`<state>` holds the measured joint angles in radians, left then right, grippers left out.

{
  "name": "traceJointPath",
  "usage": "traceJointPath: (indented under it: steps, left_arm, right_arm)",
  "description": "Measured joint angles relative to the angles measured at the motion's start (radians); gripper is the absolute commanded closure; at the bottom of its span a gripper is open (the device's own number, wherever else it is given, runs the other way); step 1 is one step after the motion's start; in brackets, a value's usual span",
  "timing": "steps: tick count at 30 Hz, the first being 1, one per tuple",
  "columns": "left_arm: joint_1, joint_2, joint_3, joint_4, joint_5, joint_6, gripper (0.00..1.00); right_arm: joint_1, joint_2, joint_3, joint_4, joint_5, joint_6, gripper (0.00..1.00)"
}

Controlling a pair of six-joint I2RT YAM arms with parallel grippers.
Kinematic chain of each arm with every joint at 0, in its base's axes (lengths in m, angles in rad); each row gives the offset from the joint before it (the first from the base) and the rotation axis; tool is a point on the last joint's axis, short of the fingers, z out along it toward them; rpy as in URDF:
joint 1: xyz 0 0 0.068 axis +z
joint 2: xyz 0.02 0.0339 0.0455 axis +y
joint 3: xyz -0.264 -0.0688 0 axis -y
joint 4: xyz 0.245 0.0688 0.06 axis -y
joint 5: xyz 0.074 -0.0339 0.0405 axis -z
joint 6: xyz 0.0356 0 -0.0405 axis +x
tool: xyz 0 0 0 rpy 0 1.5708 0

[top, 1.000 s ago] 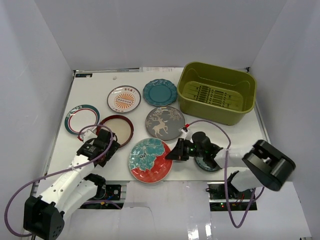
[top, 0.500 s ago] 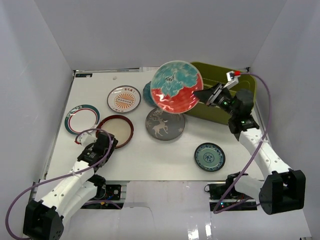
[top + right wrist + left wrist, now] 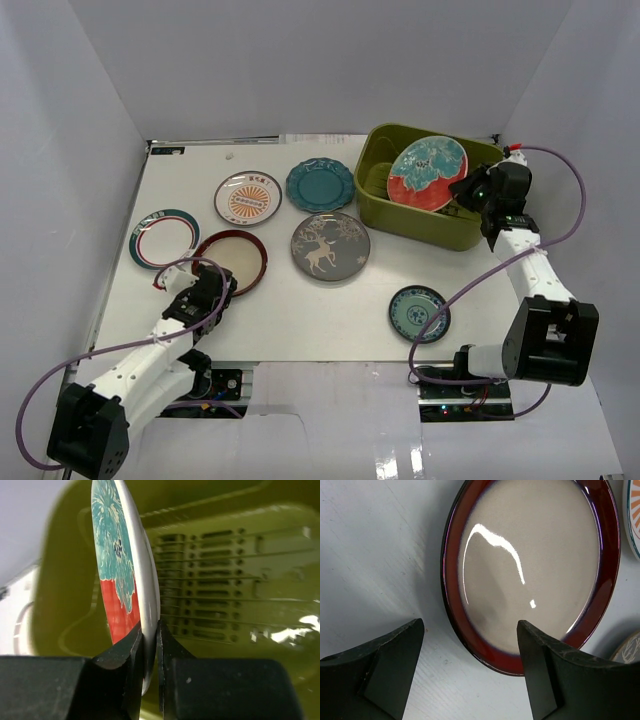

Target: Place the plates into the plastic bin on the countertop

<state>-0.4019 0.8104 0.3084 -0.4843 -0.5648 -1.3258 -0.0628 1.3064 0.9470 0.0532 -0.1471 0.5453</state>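
Holding one dish, the olive-green plastic bin [image 3: 432,226] at the far right of the worktop [image 3: 300,312] has the red-teal floral plate [image 3: 427,173] inside its walls. The plate is tilted nearly on edge with its painted face towards the front. The right fingers [image 3: 466,188] are clenched on its rim from the right, one on each face, as the right wrist view shows. Whether the lower rim touches the ribbed bottom cannot be told.

Six plates lie flat on the worktop outside the bin:
- the scalloped teal plate [image 3: 320,184]
- the orange sunburst plate [image 3: 248,197]
- the green-rimmed white plate [image 3: 163,238]
- the dark-rimmed cream plate [image 3: 232,260]
- the grey deer plate [image 3: 330,246]
- the small teal patterned plate [image 3: 419,313]

The left fingers [image 3: 207,290] are spread apart and grasp nothing, poised at the near edge of the dark-rimmed cream plate.

Half a second ago the floral plate was raised in the air by the bin's left wall. A full second ago it lay at the front of the worktop. The right arm has swung to the bin's right side, and the left arm has barely shifted.
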Motion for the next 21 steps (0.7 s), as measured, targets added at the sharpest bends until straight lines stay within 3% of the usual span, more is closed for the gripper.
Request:
traceJointPath:
  steps: [8,10,17,18,21]
  left_arm:
    - [0.0,0.024,-0.022,0.081,-0.03,-0.004,0.23]
    - [0.0,0.034,-0.028,0.101,-0.038,-0.005,0.26]
    - [0.0,0.063,-0.043,0.142,-0.066,0.007,0.46]
    - [0.0,0.064,-0.046,0.148,-0.069,0.01,0.48]
    - [0.0,0.067,-0.053,0.156,-0.074,0.02,0.57]
  right_arm:
    - [-0.023,0.111,0.0,-0.063,0.067,-0.055,0.92]
    - [-0.023,0.125,-0.004,-0.061,0.069,-0.056,0.86]
    - [-0.03,0.128,-0.028,-0.013,0.051,-0.029,0.48]
    - [-0.032,0.128,-0.035,-0.009,0.048,-0.026,0.35]
    - [-0.035,0.127,-0.055,0.009,0.047,-0.021,0.15]
